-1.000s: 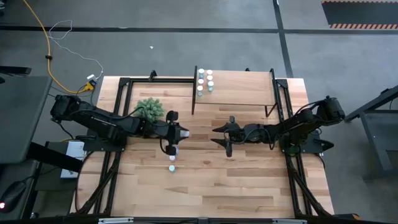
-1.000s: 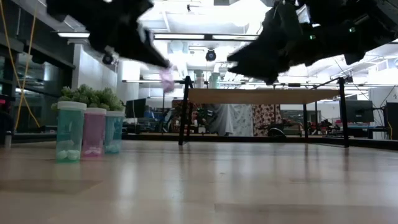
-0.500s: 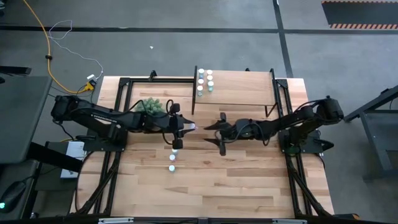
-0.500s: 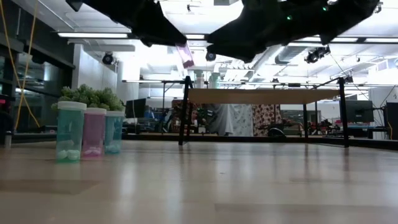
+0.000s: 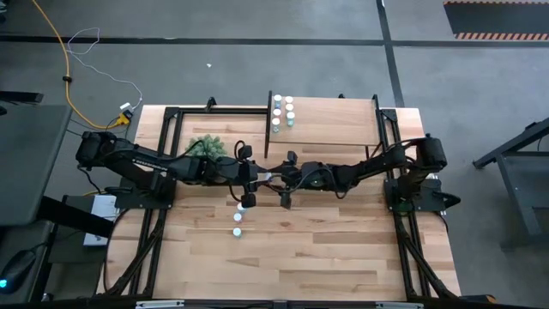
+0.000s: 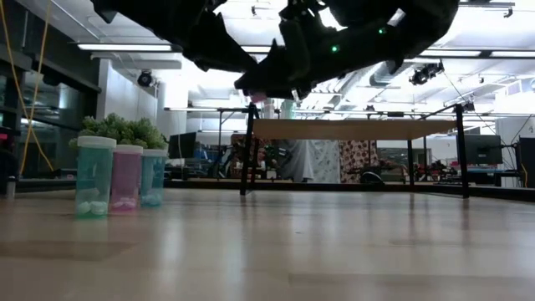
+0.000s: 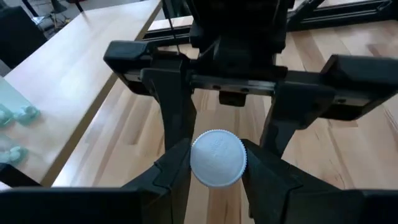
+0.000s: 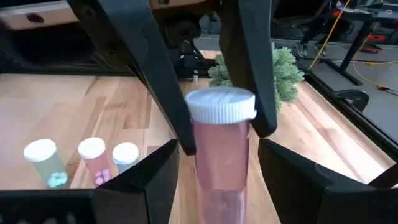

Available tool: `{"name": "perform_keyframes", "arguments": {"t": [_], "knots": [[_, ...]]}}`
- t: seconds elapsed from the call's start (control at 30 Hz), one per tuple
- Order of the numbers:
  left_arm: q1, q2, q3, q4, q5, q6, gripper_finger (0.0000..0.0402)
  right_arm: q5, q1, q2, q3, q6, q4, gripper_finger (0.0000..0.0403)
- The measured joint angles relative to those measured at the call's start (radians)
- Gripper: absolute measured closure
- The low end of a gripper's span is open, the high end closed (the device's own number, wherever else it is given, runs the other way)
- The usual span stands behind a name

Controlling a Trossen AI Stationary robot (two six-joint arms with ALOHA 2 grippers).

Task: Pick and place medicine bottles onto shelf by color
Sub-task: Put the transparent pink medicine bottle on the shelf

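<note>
Three medicine bottles (image 6: 124, 176) stand on your tabletop (image 5: 326, 249) at the left, in front of the green plant (image 5: 206, 148): teal, pink and bluish, caps up, side by side. Right of them, above mid-table, your left gripper (image 7: 216, 163) pinches a pink bottle (image 8: 219, 155) just under its white cap (image 7: 217, 157), one finger (image 7: 176, 163) pressed to each side. Your right gripper (image 8: 217, 163) meets it head-on, its fingers (image 8: 291, 175) spread wide on either side of the pink body and not touching it. Both grippers are off the table, nose to nose. Farther back and to the right you have the shelf (image 5: 334, 120), with a cluster of small bottles (image 5: 283, 112) standing at its left end
</note>
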Motion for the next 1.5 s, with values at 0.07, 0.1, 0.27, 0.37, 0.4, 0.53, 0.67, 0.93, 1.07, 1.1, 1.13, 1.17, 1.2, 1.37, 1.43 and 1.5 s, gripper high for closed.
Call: {"name": "perform_keyframes", "arguments": {"t": [0.07,0.1,0.27,0.37,0.4,0.53,0.67,0.93,1.07,1.1,1.13,1.17,1.2,1.37,1.43,1.5], "knots": [[0.0,0.0,0.0,0.005,0.007,0.0,0.0284,0.002,0.0,0.007,0.009,-0.007,-0.001,0.0192],[0.0,0.0,0.0,0.004,0.011,0.0,0.0284,0.002,0.001,0.007,0.01,-0.007,-0.002,0.0192],[0.0,0.0,0.0,0.003,0.018,0.016,0.0284,0.002,0.001,0.007,0.01,0.001,-0.007,0.02],[0.0,0.0,0.0,0.003,0.018,0.018,0.0284,0.001,0.001,0.007,0.01,0.004,-0.028,0.0223],[0.0,0.0,0.0,0.002,0.018,0.019,0.0284,0.002,0.001,0.007,0.01,0.004,-0.029,0.0232],[0.0,0.0,0.0,0.002,0.017,0.019,0.0284,0.001,0.001,0.007,0.01,0.003,-0.029,0.0274],[0.0,0.0,0.0,0.002,0.016,0.019,0.0284,-0.001,0.001,0.007,0.01,0.0,-0.03,0.0305],[0.0,0.0,0.0,0.002,0.016,0.018,0.0284,-0.005,0.001,0.007,0.01,0.0,-0.033,0.0315],[0.0,0.0,0.0,0.002,0.016,0.016,0.0284,-0.007,0.001,0.007,0.01,0.0,-0.034,0.031],[0.0,0.0,0.0,0.002,0.016,0.016,0.0284,-0.007,0.001,0.007,0.01,0.0,-0.036,0.031],[0.0,0.0,0.0,0.001,0.018,0.016,0.0284,-0.007,0.001,0.006,0.01,0.0,-0.039,0.031],[0.0,0.0,0.0,0.001,0.018,0.016,0.0284,-0.007,0.001,0.006,0.01,0.0,-0.042,0.031],[0.0,0.0,0.0,0.001,0.018,0.017,0.0284,-0.006,0.001,0.005,0.01,-0.006,-0.046,0.031],[-0.005,-0.013,-0.001,-0.009,0.017,0.018,0.0284,-0.007,0.001,-0.024,0.011,-0.026,-0.1,0.031],[-0.009,-0.029,-0.001,-0.031,0.015,0.018,0.0284,-0.008,0.001,-0.036,0.012,-0.032,-0.123,0.031],[-0.017,-0.041,-0.002,-0.038,0.013,0.018,0.0284,-0.011,0.002,-0.059,0.012,-0.033,-0.155,0.031]]}}
